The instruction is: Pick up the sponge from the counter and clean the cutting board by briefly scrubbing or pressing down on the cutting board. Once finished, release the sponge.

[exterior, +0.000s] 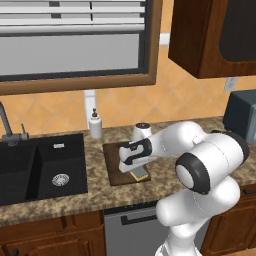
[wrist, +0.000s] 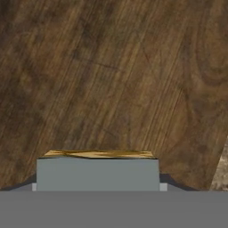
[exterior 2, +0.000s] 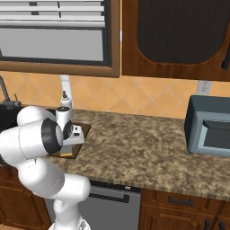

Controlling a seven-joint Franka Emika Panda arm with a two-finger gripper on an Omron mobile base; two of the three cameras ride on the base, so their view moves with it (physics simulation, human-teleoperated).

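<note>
Sponge: small yellow block with a grey-blue face, sat at the tip of the gripper, low over the cutting board, toward the board's front right corner in the left base view. In the hand view the sponge sat right under the camera, grey face toward the lens, a yellow edge beyond it, wood grain of the cutting board behind.

Gripper: appeared closed on the sponge, judged from the block sitting at its tip; finger tips hidden, so jaw width not readable. Contact between sponge and board could not be told.

Cutting board: dark brown, lay on the counter, just right of the black sink, long axis running front to back.

Relation for the coming move: board lay straight below the sponge; pressing probably called for straight-down travel, no sideways shift.
</note>
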